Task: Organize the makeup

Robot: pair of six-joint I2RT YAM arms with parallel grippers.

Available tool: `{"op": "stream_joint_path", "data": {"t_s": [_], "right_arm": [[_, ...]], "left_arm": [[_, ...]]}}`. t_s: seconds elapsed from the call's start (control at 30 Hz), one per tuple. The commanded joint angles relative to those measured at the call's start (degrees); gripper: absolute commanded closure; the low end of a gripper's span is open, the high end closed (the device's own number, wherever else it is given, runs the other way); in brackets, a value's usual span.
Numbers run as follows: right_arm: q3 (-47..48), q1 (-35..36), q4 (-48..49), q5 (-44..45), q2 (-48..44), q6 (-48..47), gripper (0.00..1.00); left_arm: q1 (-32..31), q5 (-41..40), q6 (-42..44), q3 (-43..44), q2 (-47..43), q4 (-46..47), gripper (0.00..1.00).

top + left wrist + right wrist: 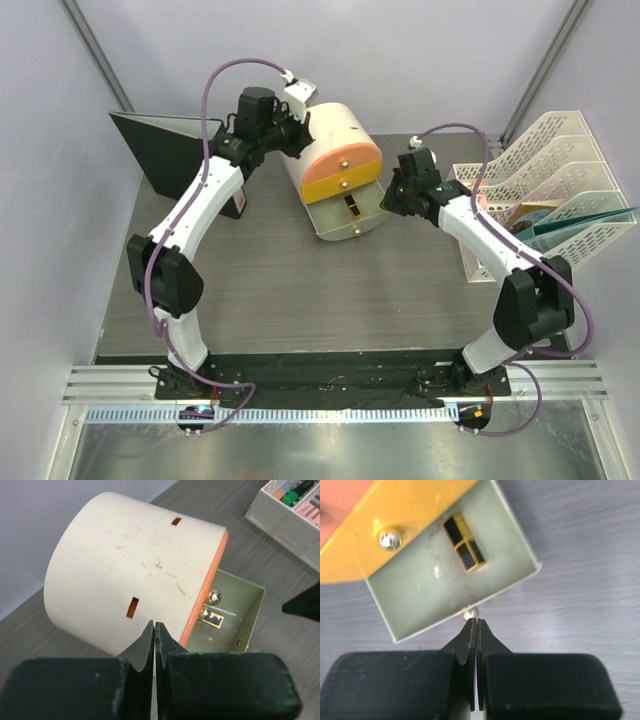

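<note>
A cream-and-orange cylindrical box [335, 135] lies on its side at the back of the table, its lowest drawer [362, 226] pulled out. One piece of the makeup, a black-gold lipstick [465, 550], lies inside that grey-green drawer [420, 595]; it also shows as the lipstick [214, 620] in the left wrist view. My right gripper [477, 621] is shut, and its tips are in the air, clear of the drawer's small metal knob [471, 612]. My left gripper [155, 625] is shut and empty, its tips in the air above the box [125, 565].
A white file rack [560, 180] stands at the right edge, with coloured items in its near end [290, 510]. A black folder [165, 150] stands at the back left. The yellow drawer front [395, 515] above has its own knob [390, 537].
</note>
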Motion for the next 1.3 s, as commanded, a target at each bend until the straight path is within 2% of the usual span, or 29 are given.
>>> {"op": "stream_joint_path", "data": {"t_s": [0.0, 0.17, 0.33, 0.47, 0.8, 1.03, 1.27], "right_arm": [[-6.8, -0.7, 6.6, -11.6, -4.1, 6.6, 0.99], [-12.6, -0.8, 9.4, -15.2, -5.6, 10.4, 0.99], [-16.5, -1.5, 14.0, -19.6, -4.3, 15.0, 0.99], [-16.8, -1.8, 16.2, -19.9, -2.2, 16.8, 0.99], [-9.3, -1.8, 18.6, -17.9, 8.7, 16.3, 0.99], [-2.6, -1.8, 19.1, -17.8, 12.6, 16.2, 0.99], [0.2, -1.8, 19.2, -17.6, 16.0, 16.4, 0.99]], "left_arm": [[1.6, 3.8, -10.6, 2.0, 2.8, 11.8, 1.0], [3.0, 4.3, -18.2, 2.1, 6.1, 17.5, 1.0], [3.2, 4.9, -20.5, 3.8, 8.8, 19.2, 1.0], [3.1, 6.5, -21.1, 2.6, 8.8, 19.5, 1.0], [3.1, 7.5, -20.0, -1.7, 6.7, 19.0, 1.0], [2.9, 9.5, -20.5, -3.3, 6.2, 18.7, 1.0], [2.1, 10.0, -20.3, -4.0, 6.5, 18.8, 1.0]]}}
